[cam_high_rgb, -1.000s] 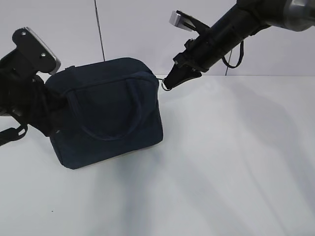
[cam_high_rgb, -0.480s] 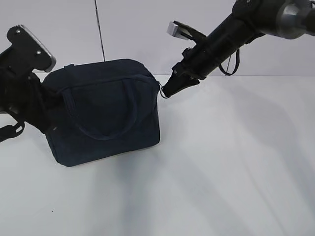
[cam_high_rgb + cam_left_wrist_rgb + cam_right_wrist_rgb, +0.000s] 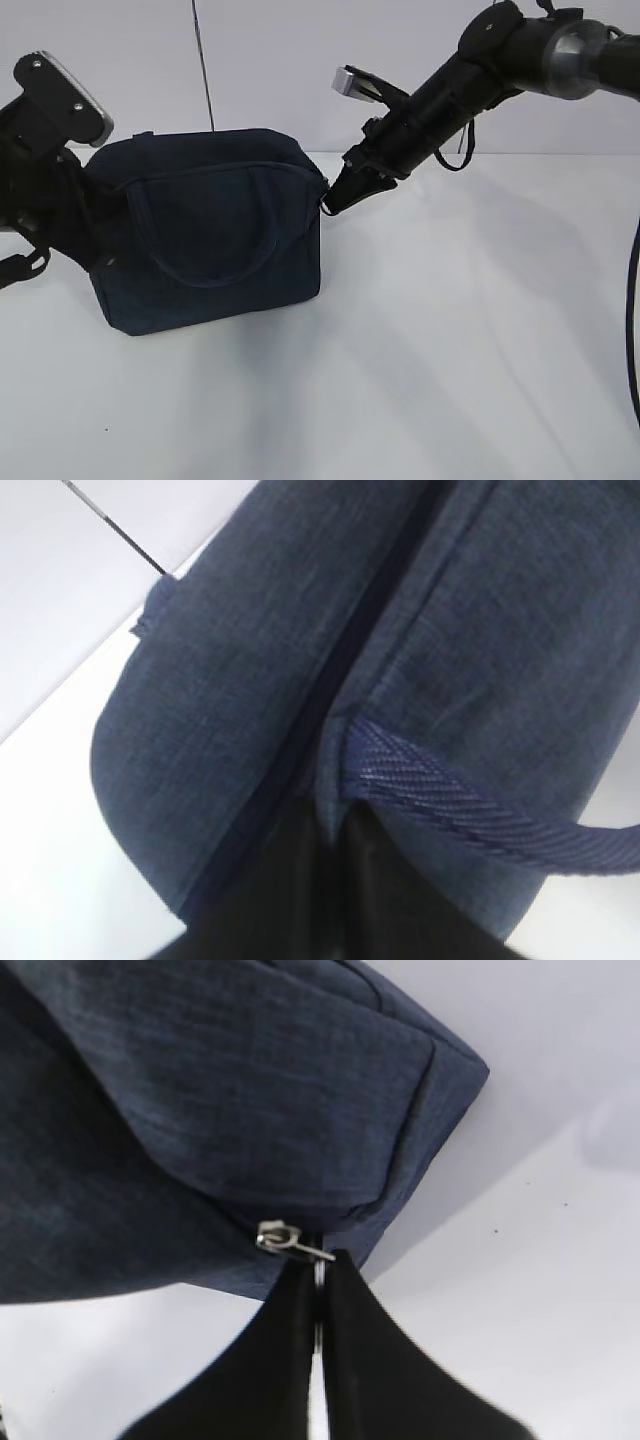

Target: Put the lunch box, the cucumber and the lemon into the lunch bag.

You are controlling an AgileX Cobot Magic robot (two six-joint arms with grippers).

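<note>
The dark navy lunch bag (image 3: 215, 235) stands on the white table at the left, zipped closed, one looped handle on its front face. My left gripper (image 3: 92, 225) is shut on the bag's left end fabric (image 3: 330, 780) beside the handle strap (image 3: 470, 815). My right gripper (image 3: 333, 200) is shut on the metal ring pull (image 3: 319, 1272) of the zipper at the bag's upper right corner; the slider (image 3: 275, 1237) sits just above my fingertips. The bag also fills the upper left of the right wrist view (image 3: 200, 1110). The lunch box, cucumber and lemon are out of view.
The white table (image 3: 460, 340) stretches to the right and front of the bag. A pale wall with a dark vertical seam (image 3: 203, 70) stands behind.
My right gripper has moved down with the ring pull. The bag has settled lower and shifted slightly left, now sitting more level. My left arm has shifted slightly left.
</note>
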